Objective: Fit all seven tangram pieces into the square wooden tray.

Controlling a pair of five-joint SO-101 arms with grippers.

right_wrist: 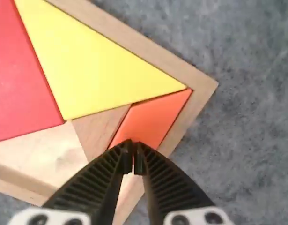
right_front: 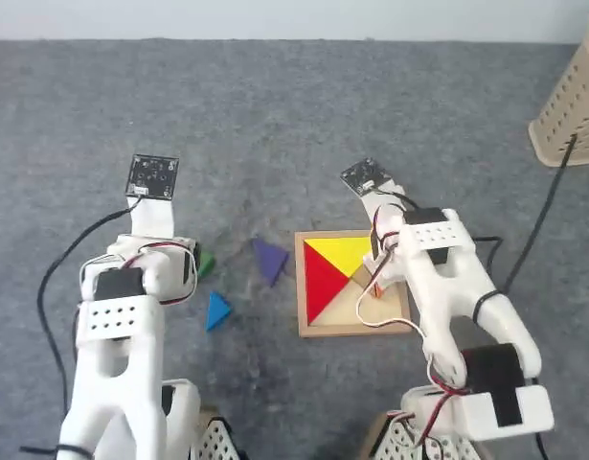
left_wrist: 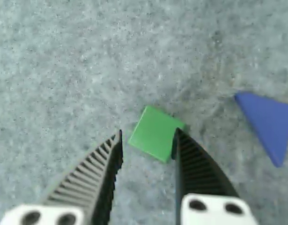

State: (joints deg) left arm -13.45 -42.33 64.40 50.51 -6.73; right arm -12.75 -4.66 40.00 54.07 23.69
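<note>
Your left claw [left_wrist: 148, 133] stands wide, the green square [left_wrist: 155, 136] between its tips, left of centre in the high view. Your right claw [right_wrist: 133, 146] is closed over the orange piece [right_wrist: 151, 119] in the tray [right_front: 356, 329], right of centre — the yellow [right_front: 340, 253] and red [right_front: 321, 280] pieces lie there too.

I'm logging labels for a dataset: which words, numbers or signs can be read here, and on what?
No text can be read.
The green square and the wooden tray are plain.
Any print on the left arm's dark board and the right arm's dark board is too small to read.
</note>
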